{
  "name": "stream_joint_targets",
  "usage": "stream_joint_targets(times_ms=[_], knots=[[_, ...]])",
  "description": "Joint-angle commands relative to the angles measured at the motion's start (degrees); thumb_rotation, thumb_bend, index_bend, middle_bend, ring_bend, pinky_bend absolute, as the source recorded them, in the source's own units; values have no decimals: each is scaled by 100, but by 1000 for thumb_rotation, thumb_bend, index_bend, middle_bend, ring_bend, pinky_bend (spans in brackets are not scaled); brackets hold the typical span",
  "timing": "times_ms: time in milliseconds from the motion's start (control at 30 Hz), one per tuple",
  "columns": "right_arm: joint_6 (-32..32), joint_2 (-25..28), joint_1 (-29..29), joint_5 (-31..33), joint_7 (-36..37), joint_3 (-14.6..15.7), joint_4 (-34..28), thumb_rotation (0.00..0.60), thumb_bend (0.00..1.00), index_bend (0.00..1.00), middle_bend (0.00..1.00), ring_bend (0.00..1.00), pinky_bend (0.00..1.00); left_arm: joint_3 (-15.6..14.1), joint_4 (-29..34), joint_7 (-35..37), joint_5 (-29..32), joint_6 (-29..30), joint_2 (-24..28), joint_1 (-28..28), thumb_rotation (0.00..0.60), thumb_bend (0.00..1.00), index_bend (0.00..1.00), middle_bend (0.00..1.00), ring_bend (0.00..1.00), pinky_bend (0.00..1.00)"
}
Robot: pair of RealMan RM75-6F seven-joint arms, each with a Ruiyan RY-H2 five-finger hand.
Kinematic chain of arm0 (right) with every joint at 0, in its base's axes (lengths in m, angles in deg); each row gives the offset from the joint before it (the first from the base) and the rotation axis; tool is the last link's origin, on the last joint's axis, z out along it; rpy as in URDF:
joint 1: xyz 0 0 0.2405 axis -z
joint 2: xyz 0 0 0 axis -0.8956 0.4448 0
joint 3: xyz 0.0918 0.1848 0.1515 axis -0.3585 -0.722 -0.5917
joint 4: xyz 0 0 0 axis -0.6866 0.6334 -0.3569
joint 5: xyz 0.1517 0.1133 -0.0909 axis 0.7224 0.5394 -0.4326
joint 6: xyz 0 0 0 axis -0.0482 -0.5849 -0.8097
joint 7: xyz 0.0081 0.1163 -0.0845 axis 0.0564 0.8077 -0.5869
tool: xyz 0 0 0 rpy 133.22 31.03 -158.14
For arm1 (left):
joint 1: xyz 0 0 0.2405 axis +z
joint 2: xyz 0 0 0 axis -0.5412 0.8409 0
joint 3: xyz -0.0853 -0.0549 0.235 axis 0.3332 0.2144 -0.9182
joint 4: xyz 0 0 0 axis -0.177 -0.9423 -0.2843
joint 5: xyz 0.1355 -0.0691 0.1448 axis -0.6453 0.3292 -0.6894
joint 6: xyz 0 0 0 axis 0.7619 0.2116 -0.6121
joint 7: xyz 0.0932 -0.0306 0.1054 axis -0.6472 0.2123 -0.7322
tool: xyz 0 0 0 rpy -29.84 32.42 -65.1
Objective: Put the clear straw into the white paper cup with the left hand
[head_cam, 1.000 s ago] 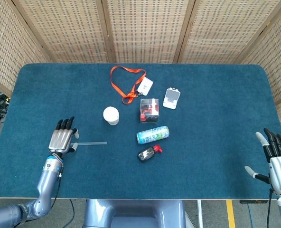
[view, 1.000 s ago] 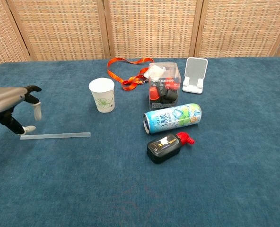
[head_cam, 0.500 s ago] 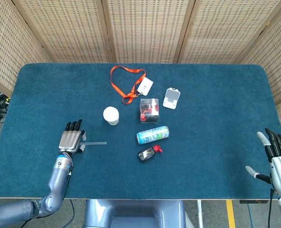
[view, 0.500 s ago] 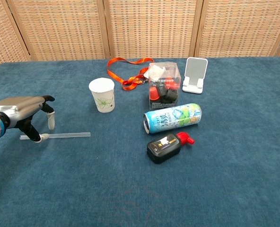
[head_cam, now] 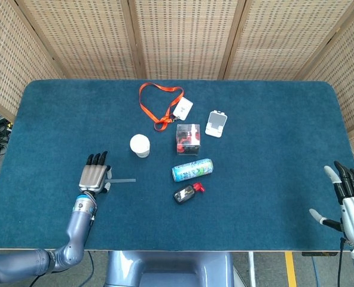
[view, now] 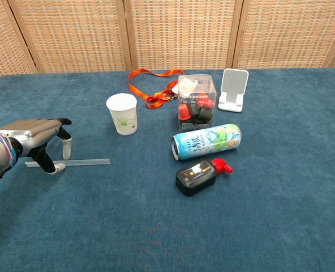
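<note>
Left hand [view: 34,140]: silver-backed, dark-tipped, palm down over the left end of the clear plastic straw [view: 82,163], thumb and a finger lowered to either side of it; whether they actually pinch it cannot be told. The straw lies flat on the blue felt table [head_cam: 272,149], left of centre, with the white paper cup [view: 122,113] upright just beyond it. Right hand [head_cam: 351,200]: near right corner, fingers spread, holding nothing.
</note>
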Motion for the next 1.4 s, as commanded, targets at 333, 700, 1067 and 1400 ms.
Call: stream_joint_targets(times_ms=[333, 700, 1067, 1400], knots=[[-10, 13, 2, -33, 41, 13, -14, 600, 84, 104, 0, 0, 0, -79, -165, -139, 146, 30, -117, -114, 600, 363, 566, 0, 0, 38], [-58, 19, 16, -53, 106, 9, -13, 600, 84, 104, 0, 0, 0, -154, 3, 168, -179, 196, -6, -37, 600, 377, 632, 0, 0, 38], [-33, 42, 22, 37, 259, -24, 26, 600, 84, 104, 0, 0, 0, 325, 720, 1822, -1190, 352, 574, 170, 600, 378, 632, 0, 0, 38], [188, 44, -29, 307, 493, -108, 158, 600, 84, 104, 0, 0, 0, 1712, 530, 4455, -1203, -723, 694, -340, 600, 378, 667, 0, 0, 38]])
